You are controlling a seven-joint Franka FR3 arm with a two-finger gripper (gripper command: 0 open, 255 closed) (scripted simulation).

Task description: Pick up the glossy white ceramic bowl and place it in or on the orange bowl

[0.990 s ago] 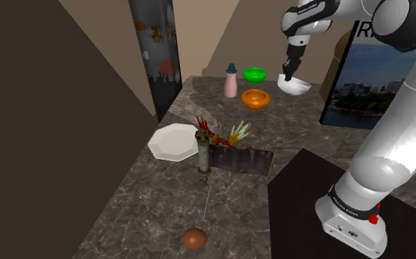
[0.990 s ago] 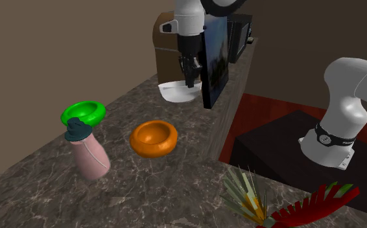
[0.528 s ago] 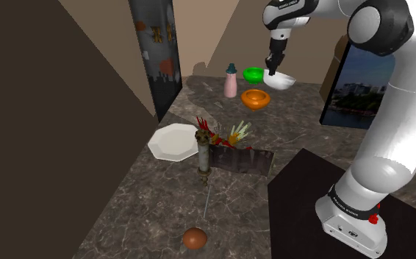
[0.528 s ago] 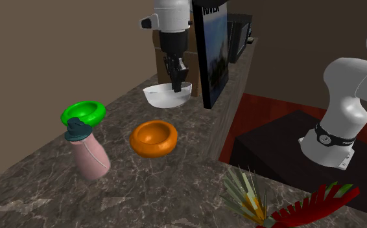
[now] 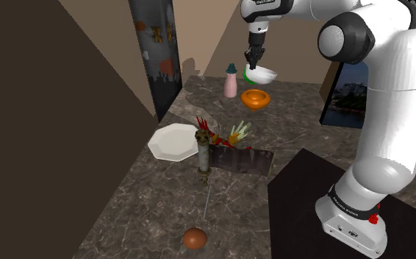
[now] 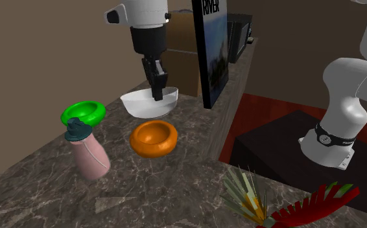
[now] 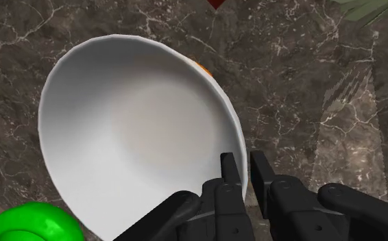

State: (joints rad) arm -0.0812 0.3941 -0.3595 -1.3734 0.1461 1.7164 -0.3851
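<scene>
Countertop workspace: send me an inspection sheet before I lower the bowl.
Surface: dark marbled countertop.
Job's things: white bowl held aloft by its rim, roughly over the orange bowl; not yet set down.
Clutter: green bowl, pink bottle, white plate, brown ball, feathery bunch.
Gripper: gripper shut on the white bowl's rim.
Cables: nothing seen.
Surroundings: city poster, black stand, brown walls.

Dim, even light lies over my counter [image 5: 162, 199], and the walls [image 5: 52, 110] beside it sink into murky brown. The white bowl [image 7: 131, 137] pinched in my fingers [image 7: 228, 171] is softly shaded, brighter at its middle, without glare. The counter's pale veins look crisp from edge to edge.
</scene>
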